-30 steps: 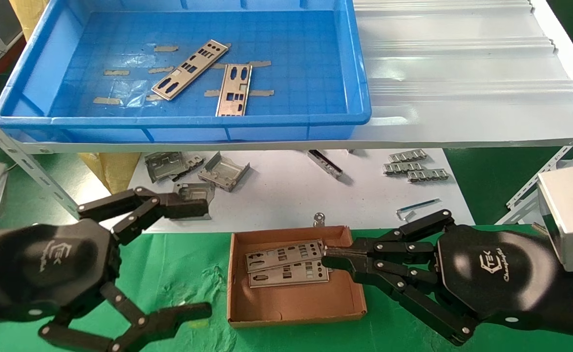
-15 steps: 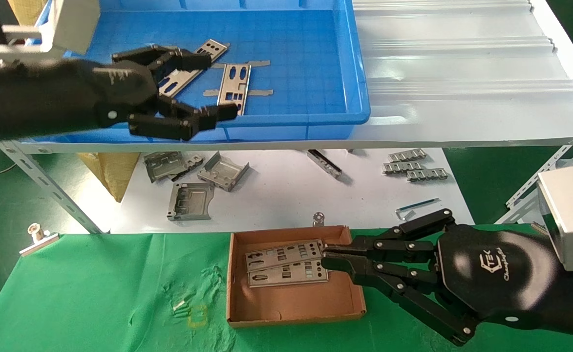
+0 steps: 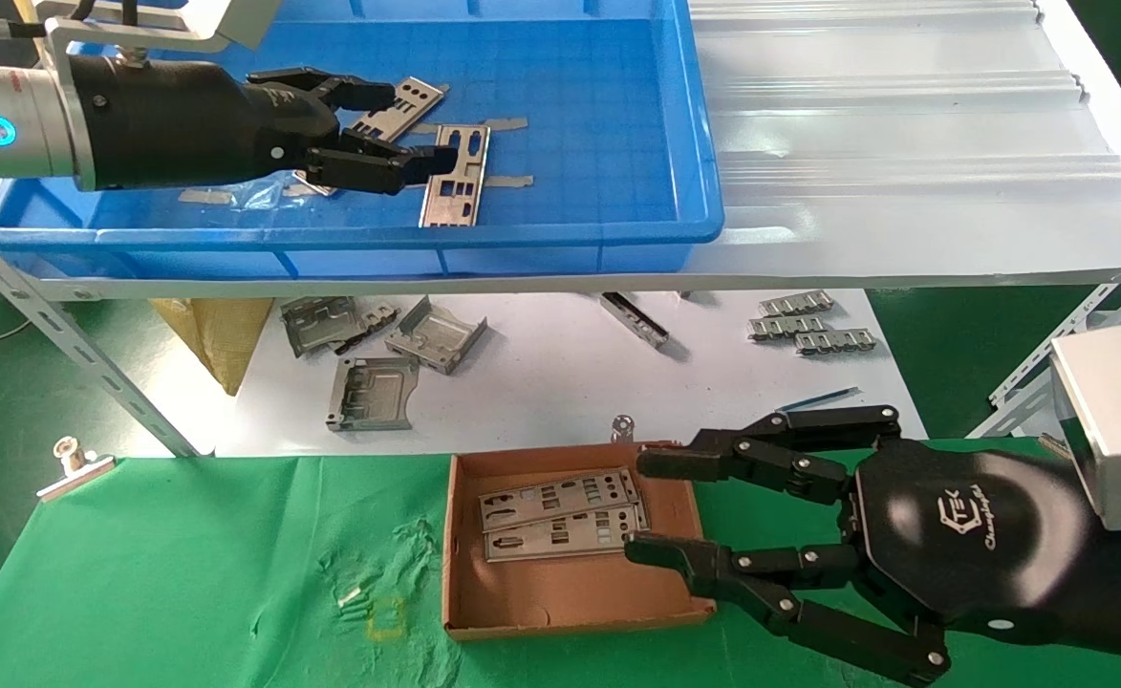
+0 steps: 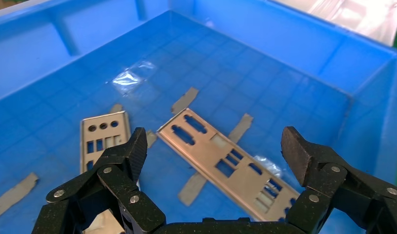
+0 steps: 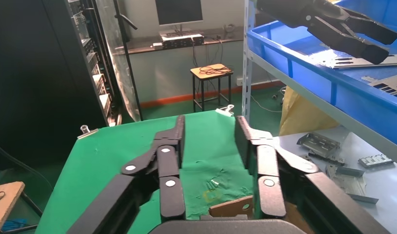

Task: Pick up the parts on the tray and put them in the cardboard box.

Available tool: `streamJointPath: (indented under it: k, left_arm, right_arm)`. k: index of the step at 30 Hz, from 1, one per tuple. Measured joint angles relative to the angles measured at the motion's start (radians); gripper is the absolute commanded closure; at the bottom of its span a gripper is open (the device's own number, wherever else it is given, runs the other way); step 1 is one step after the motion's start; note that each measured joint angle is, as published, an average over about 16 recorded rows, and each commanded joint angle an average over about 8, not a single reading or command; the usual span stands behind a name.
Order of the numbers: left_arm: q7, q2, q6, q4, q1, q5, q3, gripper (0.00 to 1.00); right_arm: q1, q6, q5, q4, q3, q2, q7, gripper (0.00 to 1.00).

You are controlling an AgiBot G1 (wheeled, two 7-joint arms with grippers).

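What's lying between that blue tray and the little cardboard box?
In the head view, grey brackets and ridged strips lie on white sheeting between the tray and cardboard box.

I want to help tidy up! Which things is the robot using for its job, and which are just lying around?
For the job:
- two parts in the tray
- three parts in the cardboard box
- left claw, open over the tray
- right claw, open at the box

Just lying about:
- grey brackets
- ridged strips
- tape scraps
- binder clip
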Motion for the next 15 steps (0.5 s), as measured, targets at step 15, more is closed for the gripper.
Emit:
streamJointPath:
  k: [15]
  left_arm:
    - [0.078, 0.106, -0.262, 0.206, -0.050, 0.036, 0.012, 0.00]
  right_arm:
    - [0.000, 0.000, 0.000, 0.000, 0.000, 0.000, 0.000, 0.00]
